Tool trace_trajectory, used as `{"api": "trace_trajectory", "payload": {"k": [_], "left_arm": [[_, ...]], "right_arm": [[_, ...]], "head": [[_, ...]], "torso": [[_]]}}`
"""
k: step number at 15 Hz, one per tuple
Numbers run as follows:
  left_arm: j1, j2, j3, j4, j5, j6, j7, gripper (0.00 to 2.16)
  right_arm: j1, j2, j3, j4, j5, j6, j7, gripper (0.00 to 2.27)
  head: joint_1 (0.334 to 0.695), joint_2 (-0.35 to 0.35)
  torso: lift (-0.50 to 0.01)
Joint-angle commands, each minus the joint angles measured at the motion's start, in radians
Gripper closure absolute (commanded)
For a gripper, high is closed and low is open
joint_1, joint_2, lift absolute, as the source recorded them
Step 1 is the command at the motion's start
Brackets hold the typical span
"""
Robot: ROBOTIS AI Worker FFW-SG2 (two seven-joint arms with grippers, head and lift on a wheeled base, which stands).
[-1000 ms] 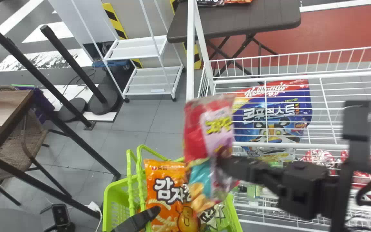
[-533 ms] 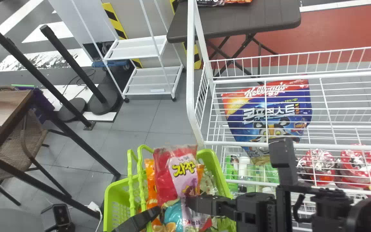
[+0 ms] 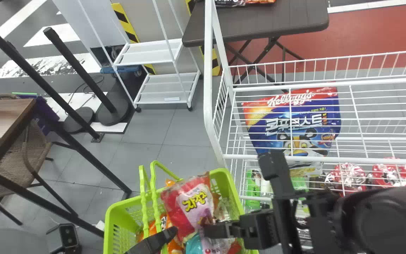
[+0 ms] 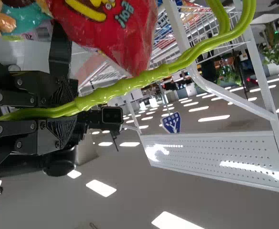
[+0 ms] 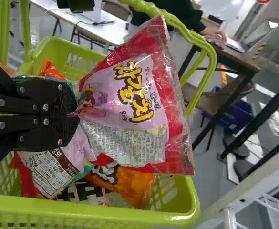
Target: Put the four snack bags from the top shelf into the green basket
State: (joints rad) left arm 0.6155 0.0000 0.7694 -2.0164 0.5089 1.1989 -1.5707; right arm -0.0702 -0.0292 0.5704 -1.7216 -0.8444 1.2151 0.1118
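Observation:
Over the green basket (image 3: 236, 190), my right gripper (image 3: 206, 229) holds a red and pink snack bag (image 3: 192, 204). In the right wrist view, the right gripper (image 5: 75, 113) is shut on an edge of that bag (image 5: 129, 102), which hangs in the basket's opening above an orange bag (image 5: 125, 183) and other bags. My left gripper (image 3: 171, 233) is at the basket's handles; in the left wrist view, the left gripper (image 4: 65, 112) is closed around the green handle (image 4: 144, 78), with the red bag (image 4: 115, 33) beside it.
A white wire shelf (image 3: 224, 155) stands right of the basket, holding a blue cereal bag (image 3: 294, 123) and, lower, red packages (image 3: 347, 178) and green bottles (image 3: 252, 187). A brown table (image 3: 9, 120) is at the left, and a white cart (image 3: 160, 88) stands behind.
My right gripper has carried the red and pink bag left from the shelf side and down into the basket's opening. The basket has shifted and tilted slightly; the left gripper has stayed at its handle.

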Motion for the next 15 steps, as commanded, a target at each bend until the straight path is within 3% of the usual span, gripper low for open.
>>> {"api": "trace_trajectory", "payload": {"k": [1,2,3,7,10,15], "left_arm": [[0.004,-0.003,-0.001,-0.001,0.000,0.000,-0.010,2.15],[0.006,-0.003,-0.001,-0.001,0.000,0.000,-0.010,2.15],[0.006,-0.003,0.001,0.001,0.002,0.000,-0.010,2.15],[0.003,-0.003,0.001,0.001,0.002,-0.003,-0.010,2.15],[0.000,-0.003,-0.001,0.002,0.002,-0.003,-0.010,2.15],[0.000,-0.003,-0.001,0.002,0.006,-0.003,-0.010,2.15]], "right_arm": [[-0.076,0.029,0.052,0.076,-0.008,-0.001,0.008,1.16],[-0.083,0.028,0.055,0.076,-0.012,0.015,0.019,0.08],[-0.079,0.023,0.039,0.065,-0.016,0.054,0.031,0.00],[0.018,0.000,-0.161,-0.147,-0.058,0.357,0.062,0.05],[0.058,-0.011,-0.331,-0.305,-0.081,0.357,0.060,0.04],[0.150,-0.046,-0.462,-0.454,0.090,0.357,0.055,0.04]], "head": [[0.695,0.350],[0.695,0.350],[0.695,0.350],[0.695,0.350],[0.695,0.350],[0.695,0.350]], "torso": [[0.000],[0.000],[0.000],[0.000],[0.000],[0.000]]}}
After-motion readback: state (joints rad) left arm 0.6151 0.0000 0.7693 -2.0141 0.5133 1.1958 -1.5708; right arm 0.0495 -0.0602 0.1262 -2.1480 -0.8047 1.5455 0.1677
